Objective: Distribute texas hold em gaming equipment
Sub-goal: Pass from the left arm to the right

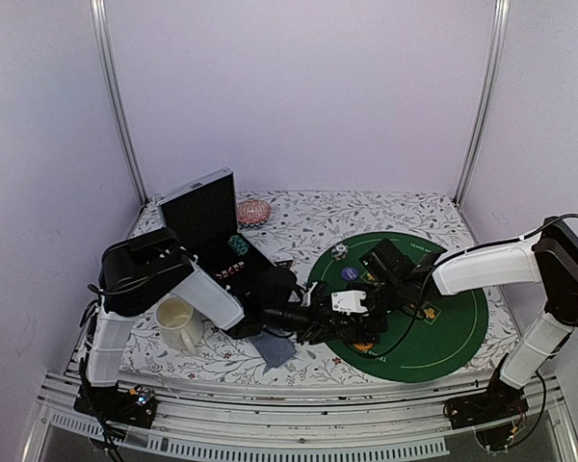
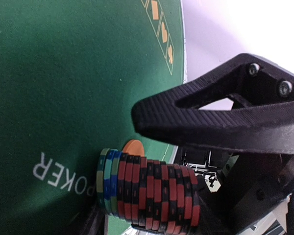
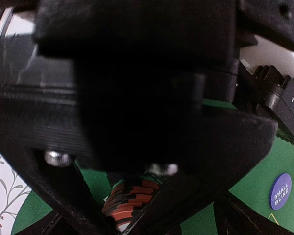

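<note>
The left gripper (image 1: 332, 330) has its jaws set around a stack of poker chips (image 2: 147, 193). In the left wrist view the upper finger (image 2: 210, 117) runs over the stack with a thin strip of green showing between them. Only a sliver of the lower finger shows at the bottom edge, so whether the jaws actually pinch the stack cannot be told. The stack is mostly red-and-black striped chips, with a few blue and green ones at its left end in that view. Its other end sits against black hardware.

The right gripper (image 1: 359, 318) is at the same spot as the left one. Its wrist view is almost filled by black parts close to the lens, and the red-black chips peek through a gap low in the middle. How its jaws stand cannot be told either.

Just beside the stack an orange disc (image 2: 134, 147) lies flat on the green poker mat (image 1: 462, 327), near the white word POKER. A purple disc (image 3: 281, 191) marked SMALL BLIND lies farther back on the mat, and a pale disc (image 1: 339, 251) sits beyond it by the mat's far-left edge.

The mat covers the right half of the floral table (image 1: 385, 207). Left of the mat, close to the near edge, lies a grey-blue cloth. Further left stands a cream mug (image 1: 178, 322), and behind it an open black case (image 1: 207, 214) holds coloured chips (image 1: 237, 245). A pink striped round object (image 1: 253, 212) rests beside the case at the far side.
</note>
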Motion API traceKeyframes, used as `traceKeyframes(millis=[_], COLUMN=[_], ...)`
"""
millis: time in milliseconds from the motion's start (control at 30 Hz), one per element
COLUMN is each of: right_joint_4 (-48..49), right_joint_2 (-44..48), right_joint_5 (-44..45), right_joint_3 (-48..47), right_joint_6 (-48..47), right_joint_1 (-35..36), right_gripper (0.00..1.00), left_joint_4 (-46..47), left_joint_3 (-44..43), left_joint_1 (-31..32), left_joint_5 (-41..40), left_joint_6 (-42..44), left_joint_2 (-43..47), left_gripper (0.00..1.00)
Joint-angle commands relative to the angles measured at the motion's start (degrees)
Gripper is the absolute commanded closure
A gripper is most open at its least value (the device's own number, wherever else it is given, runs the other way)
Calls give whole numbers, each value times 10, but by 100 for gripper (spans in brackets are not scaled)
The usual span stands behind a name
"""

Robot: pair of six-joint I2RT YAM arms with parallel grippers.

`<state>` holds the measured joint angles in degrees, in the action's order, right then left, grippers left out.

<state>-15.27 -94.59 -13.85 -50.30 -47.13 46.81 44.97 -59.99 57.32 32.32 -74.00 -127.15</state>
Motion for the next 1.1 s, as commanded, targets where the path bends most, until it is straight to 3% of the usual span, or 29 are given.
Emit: traceKeyframes(millis=[0,400,533,733,900,1067], right_joint_4=[-1,2,5,12,10,-5], right_joint_2=[-7,-31,-44,-53,-48,-49], right_joint_5=[-7,-35,-39,-29,-37,-25], right_joint_3=[-12,-26,-35,-39,-38,-41], right_joint_6=[9,17,25,31,31,36], right_joint_1=[-3,-21,-24,-24,-24,-24], right_gripper=[7,12,17,31,55,70], left_joint_4=[-8,16,14,18,21,19], left_joint_3=[16,23,22,22,20,19], left_joint_1=[8,8,7,5,4,3], left_joint_5=[-18,-19,-19,-17,-17,-18], left_joint_6=[-11,-29,-28,-28,-29,-25], left_joint_2=[-15,-23,-24,-25,-27,-25], left_gripper=[69,68,68,68,67,67])
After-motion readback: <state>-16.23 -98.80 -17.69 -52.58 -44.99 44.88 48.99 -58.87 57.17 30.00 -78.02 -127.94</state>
